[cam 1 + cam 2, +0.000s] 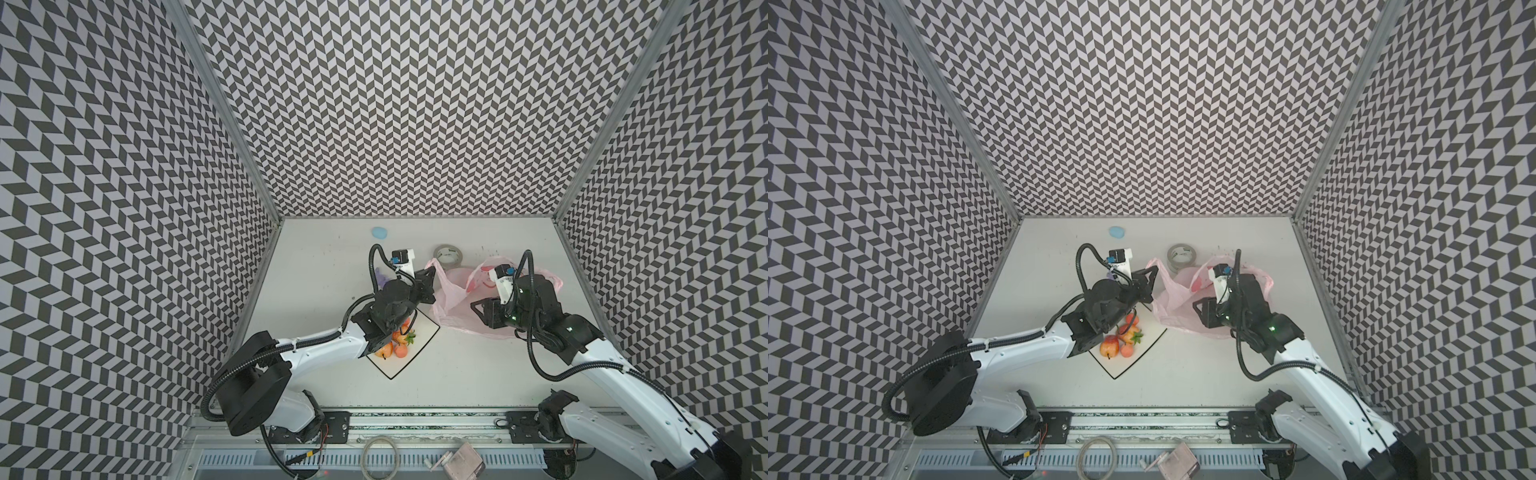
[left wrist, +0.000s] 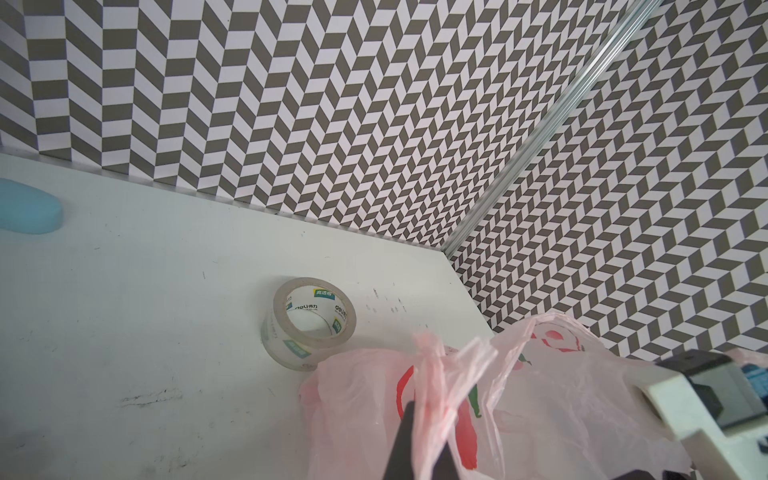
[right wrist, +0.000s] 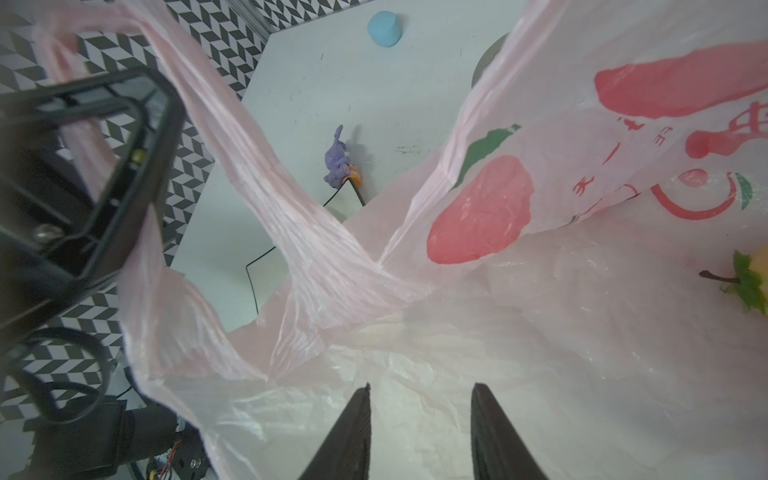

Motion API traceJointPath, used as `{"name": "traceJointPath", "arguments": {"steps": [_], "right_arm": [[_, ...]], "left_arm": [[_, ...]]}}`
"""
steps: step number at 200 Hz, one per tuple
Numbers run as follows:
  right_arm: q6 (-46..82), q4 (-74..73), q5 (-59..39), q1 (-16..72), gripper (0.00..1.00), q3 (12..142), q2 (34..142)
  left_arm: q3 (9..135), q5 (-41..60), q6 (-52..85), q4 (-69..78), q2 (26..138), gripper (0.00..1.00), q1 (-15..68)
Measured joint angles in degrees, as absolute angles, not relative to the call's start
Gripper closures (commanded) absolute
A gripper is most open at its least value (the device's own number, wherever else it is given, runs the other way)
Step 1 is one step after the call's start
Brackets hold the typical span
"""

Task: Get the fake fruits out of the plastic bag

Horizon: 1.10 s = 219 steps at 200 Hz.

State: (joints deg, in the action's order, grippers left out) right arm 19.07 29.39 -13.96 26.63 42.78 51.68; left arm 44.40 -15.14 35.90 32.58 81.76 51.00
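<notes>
The plastic bag (image 1: 449,303) lay on the desk (image 1: 324,270) just right of the white plate (image 1: 411,358), its mouth gaping between the two arms. The left end effector (image 1: 434,269) met the bag at its handle loop (image 2: 428,361), on the side nearest the plate. The right end effector (image 3: 419,395) pointed into the open mouth, with crinkled film spread just beyond its tips. Most of the fake fruits (image 1: 1121,340) sat heaped on the plate, under the left arm and well apart from the right end effector. One yellow fruit (image 3: 754,270) with a green leaf and dark stem lay inside the bag, off to one side of the right end effector's fingers (image 3: 357,419).

In both top views the left arm covered part of the heap, so the fruits could not be counted. The yellow fruit was cut off by the edge of the right wrist view and could not be made out from above. The purple figure (image 3: 336,160) was largely hidden behind the left arm in the top views. One finger of the left end effector was half veiled by pink film in the left wrist view. Whether the right tips touched the film could not be told.

The left end effector was clamped tight on the twisted handle loop, the strip standing up between its fingers. The right end effector's fingers stood apart with nothing between them.
</notes>
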Motion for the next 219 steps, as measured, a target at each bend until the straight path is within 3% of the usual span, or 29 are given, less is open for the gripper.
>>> {"name": "traceJointPath", "arguments": {"steps": [86,130,167,219], "right_arm": [[20.08,33.28,-17.12,26.63,0.58,45.15,45.43],[27.62,34.15,-4.86,26.61,0.49,45.45,50.65],[36.84,30.33,4.25,26.13,0.34,42.39,58.17],[48.9,22.17,10.81,19.46,0.23,36.16,64.97]], "left_arm": [[44.45,-13.76,35.9,32.93,83.02,1.0,50.43],[44.42,-12.45,35.57,33.41,82.91,1.0,50.54],[43.53,-11.6,35.09,33.91,81.32,1.0,51.51],[39.4,-10.52,33.89,35.86,77.89,1.0,55.22]]}}
